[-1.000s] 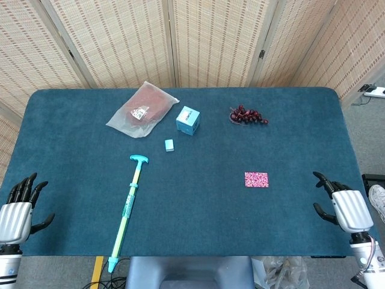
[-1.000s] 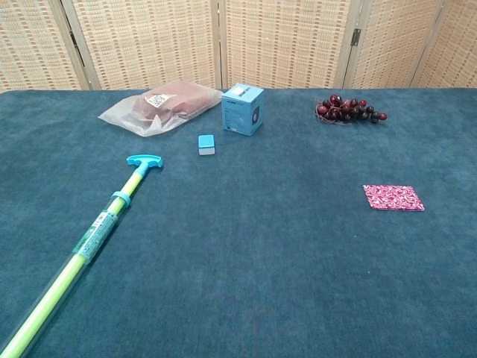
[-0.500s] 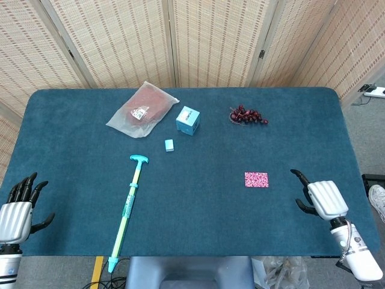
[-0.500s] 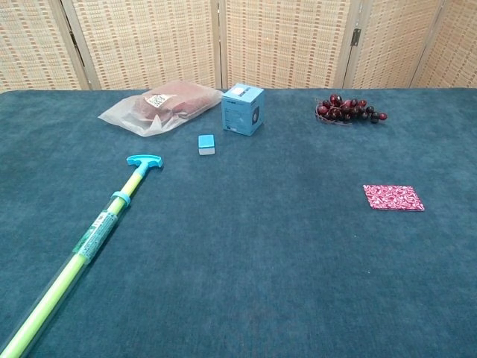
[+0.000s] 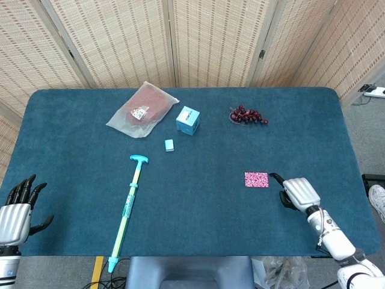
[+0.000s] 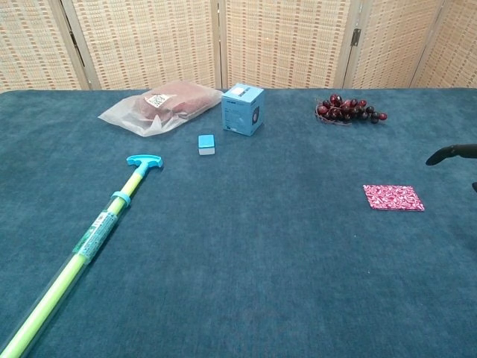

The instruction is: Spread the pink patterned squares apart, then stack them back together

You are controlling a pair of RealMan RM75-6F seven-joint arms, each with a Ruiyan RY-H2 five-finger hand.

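Nothing is done yet: your pink squares (image 5: 256, 179) lie stacked as one pile on the table (image 5: 198, 211), your empty, nearly closed right hand (image 5: 297, 191) just beside them, spreading and restacking both ahead.

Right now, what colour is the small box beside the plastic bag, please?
Light blue box; clearest in chest view.

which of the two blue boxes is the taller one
The light blue box next to the plastic bag stands taller. The other, a tiny blue box, sits lower on the table, just in front of it.
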